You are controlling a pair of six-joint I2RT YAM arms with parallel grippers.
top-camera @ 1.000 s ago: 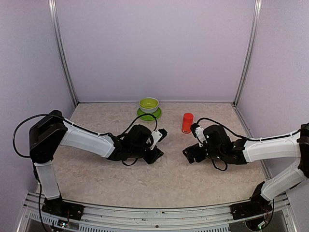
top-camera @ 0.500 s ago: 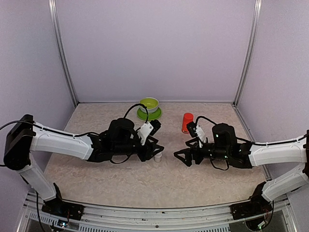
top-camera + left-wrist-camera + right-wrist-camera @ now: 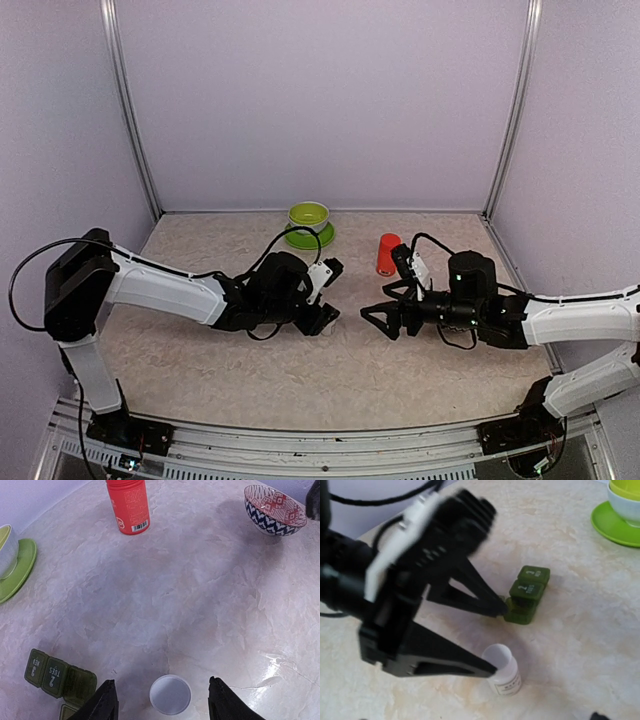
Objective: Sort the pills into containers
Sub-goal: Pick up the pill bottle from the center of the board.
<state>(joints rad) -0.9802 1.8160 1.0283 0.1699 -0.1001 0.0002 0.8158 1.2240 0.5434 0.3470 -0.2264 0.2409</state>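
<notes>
The containers (image 3: pixel 54 674), a dark green strip of joined lidded squares, lie on the table left of my left gripper (image 3: pixel 163 682); the right wrist view shows the containers (image 3: pixel 527 594) too. My left gripper (image 3: pixel 497 640) (image 3: pixel 325 318) stands open around a small white bottle (image 3: pixel 170 694), with a gap on each side of it. The same white bottle (image 3: pixel 503 671) stands upright with its cap on. My right gripper (image 3: pixel 373 322) hovers open and empty, right of the bottle and facing it. The pills are out of view.
A red bottle (image 3: pixel 387 254) (image 3: pixel 128 506) stands at the back. A lime-green bowl on a saucer (image 3: pixel 308 222) (image 3: pixel 620 510) sits at the far middle. A red-and-white patterned bowl (image 3: pixel 275 507) is to the right, near the right arm.
The left arm drew back, baring the white bottle, then came forward over it again. The right gripper has moved left toward the middle of the table.
</notes>
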